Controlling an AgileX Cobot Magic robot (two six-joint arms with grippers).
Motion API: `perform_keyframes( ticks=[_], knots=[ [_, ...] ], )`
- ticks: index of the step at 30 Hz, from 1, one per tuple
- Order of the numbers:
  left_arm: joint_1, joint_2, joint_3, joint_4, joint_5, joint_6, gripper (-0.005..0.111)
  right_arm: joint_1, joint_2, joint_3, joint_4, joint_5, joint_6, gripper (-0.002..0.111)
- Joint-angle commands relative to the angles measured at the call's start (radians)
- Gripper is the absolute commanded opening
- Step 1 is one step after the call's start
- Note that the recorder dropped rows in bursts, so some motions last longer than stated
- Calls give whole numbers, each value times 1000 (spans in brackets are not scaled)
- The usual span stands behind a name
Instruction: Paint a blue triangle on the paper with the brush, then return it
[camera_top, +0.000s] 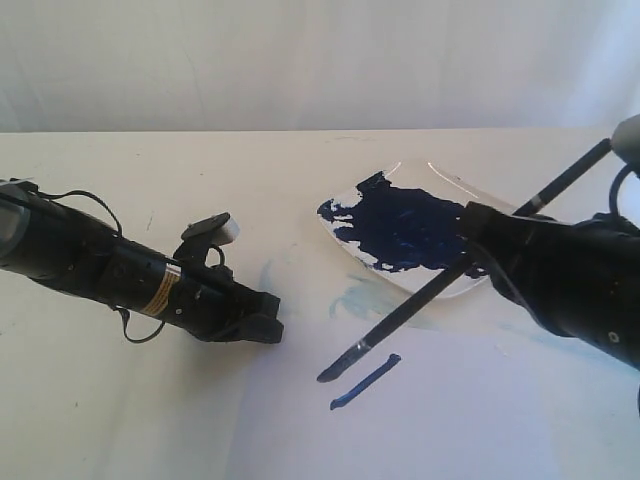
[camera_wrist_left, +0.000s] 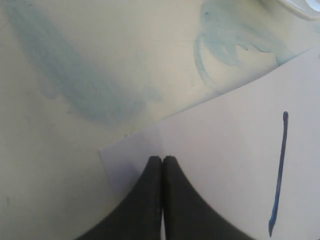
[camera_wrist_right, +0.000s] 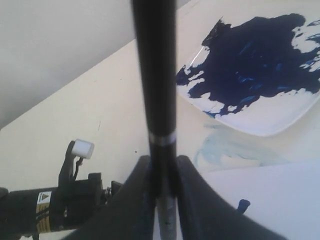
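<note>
The exterior view stands raised at the near side and looks down across the table (camera_top: 150, 170) toward the far white wall (camera_top: 300, 60), taking in the whole workspace. The left wrist view hangs close over the paper (camera_wrist_left: 225, 150), facing almost straight down past the left gripper (camera_wrist_left: 162, 161). The right wrist view looks along the brush (camera_wrist_right: 156, 75) toward the far left, over the plate (camera_wrist_right: 270, 127). All three share the pale blue stains (camera_top: 350, 295) beside that plate.
</note>
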Motion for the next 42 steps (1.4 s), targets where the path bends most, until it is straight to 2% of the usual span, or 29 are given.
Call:
perform_keyframes(
  ticks=[1, 7, 10, 22, 42],
  knots=[
    [-4, 1, 1, 18, 31, 2, 0, 1, -50, 17, 16, -70, 46, 0],
    [-4, 1, 1, 18, 28, 2, 0, 1, -165, 87, 16, -99, 88, 0],
    [-4, 1, 1, 18, 31, 2, 0, 1, -181, 112, 16, -49, 117, 0],
    [-4, 1, 1, 18, 31, 2, 0, 1, -54, 119, 16, -31, 172, 0],
    [-4, 1, 1, 18, 31, 2, 0, 1, -28, 119, 16, -90, 239, 0]
  ],
)
